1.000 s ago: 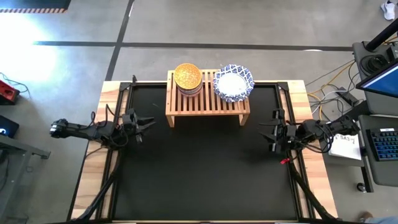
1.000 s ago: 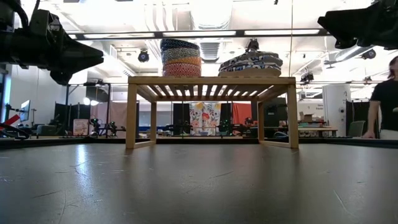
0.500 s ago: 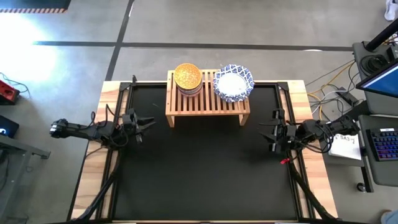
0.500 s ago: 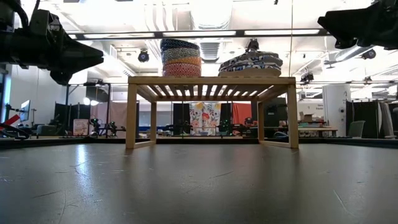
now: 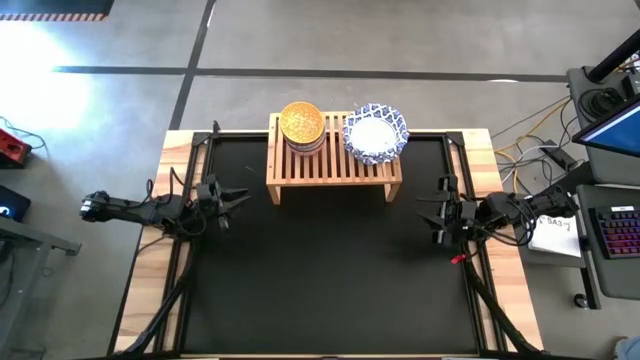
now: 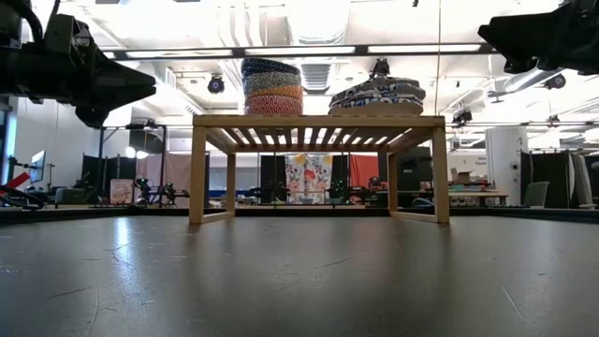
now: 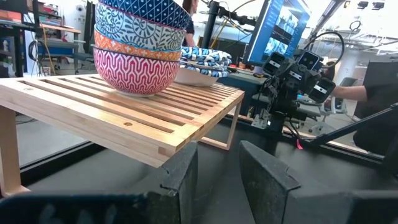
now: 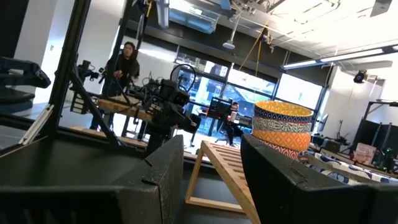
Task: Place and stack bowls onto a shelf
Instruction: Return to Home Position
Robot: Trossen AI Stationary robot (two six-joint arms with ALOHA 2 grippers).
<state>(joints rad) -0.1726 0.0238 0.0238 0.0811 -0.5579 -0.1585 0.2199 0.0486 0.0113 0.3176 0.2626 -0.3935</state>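
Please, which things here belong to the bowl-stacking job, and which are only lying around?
For the job: shelf, stack of small bowls, stack of wide bowls beside it, left gripper and right gripper, open at the table's sides.
Just lying about: keyboard, sheet of paper, red box on the floor.

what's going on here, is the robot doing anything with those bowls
Nothing is being handled right now. The shelf holds two stacks: small patterned bowls on the left arm's side, white blue-rimmed bowls on the right arm's side. Both arms sit at the table's edges, left tool and right tool open and empty.
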